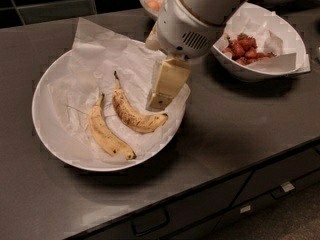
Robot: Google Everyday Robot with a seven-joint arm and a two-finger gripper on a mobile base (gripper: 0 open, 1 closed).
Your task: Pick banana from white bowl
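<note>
The banana [132, 115], strongly curved and freckled with brown, lies in the middle of the wide white bowl [44, 134] on crumpled white paper. A paler, straighter banana [106, 134] lies just to its left. My gripper [165, 86] hangs over the right part of the bowl, above and just right of the freckled banana's upper half, with its tip near the banana's right end. It holds nothing that I can see. The arm's large white housing [192, 19] hides the back right rim of the bowl.
A smaller white bowl of red pieces [257, 46] stands to the right on the dark counter [235, 129]. A bowl of orange balls [152, 1] is at the back, mostly hidden by the arm. The counter's front edge and drawers [200, 209] run along the bottom.
</note>
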